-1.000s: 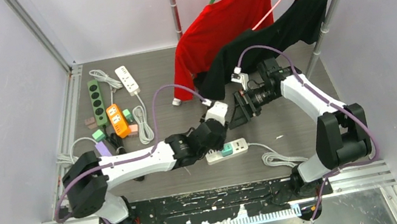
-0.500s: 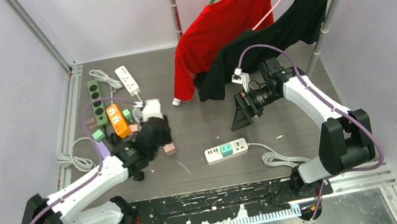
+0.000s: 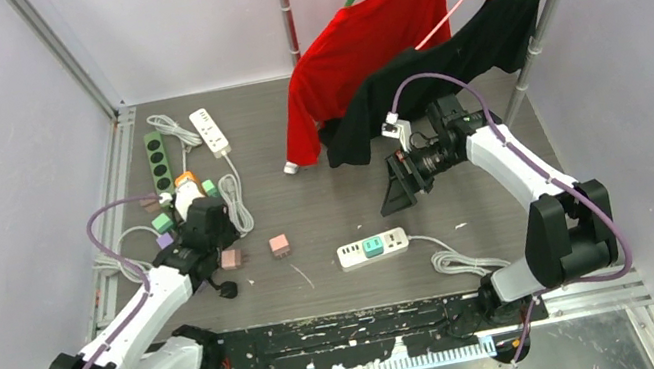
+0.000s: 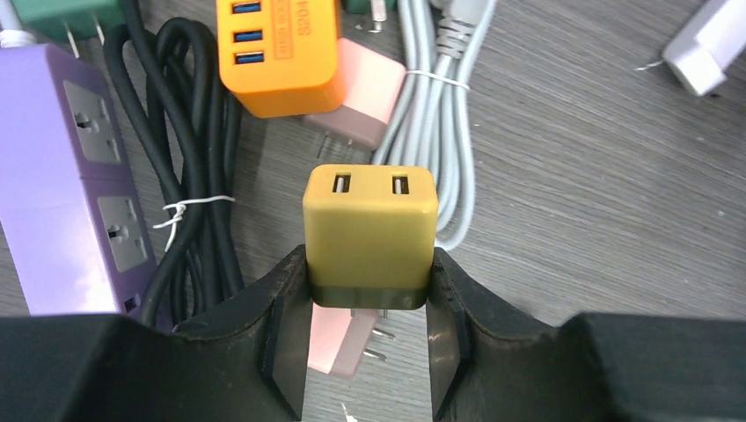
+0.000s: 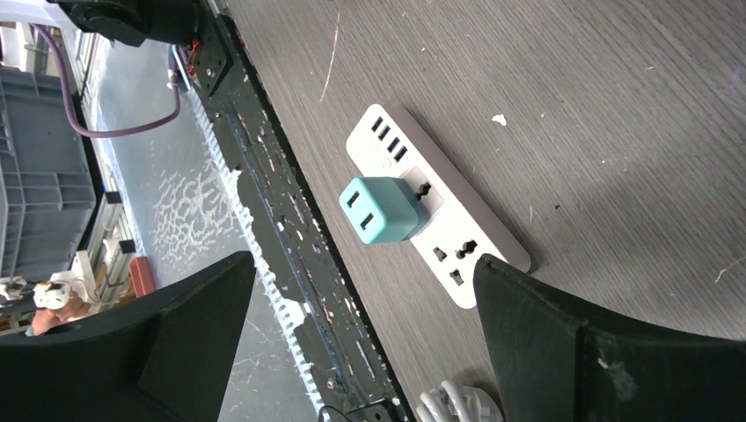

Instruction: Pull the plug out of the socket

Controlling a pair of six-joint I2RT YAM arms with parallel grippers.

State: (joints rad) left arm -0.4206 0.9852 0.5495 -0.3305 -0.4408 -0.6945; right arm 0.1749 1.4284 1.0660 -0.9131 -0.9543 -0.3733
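Left wrist: yellow plug (image 4: 370, 220) gripped in end effector (image 4: 369, 281).

Yellow plug (image 4: 369, 230) (two USB ports) held in left end effector (image 4: 369, 281); teal plug (image 5: 380, 209) seated in white strip (image 5: 445, 220).

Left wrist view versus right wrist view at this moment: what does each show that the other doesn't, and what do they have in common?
Only the left wrist view: the left gripper shut on a yellow USB plug, held above an orange USB strip, a purple power strip, pink plugs and a black cable.

Only the right wrist view: the right gripper wide open, holding nothing, facing the white power strip with the teal plug seated in it.

Both: the grey wood-grain table, black gripper fingers and some pale cable.
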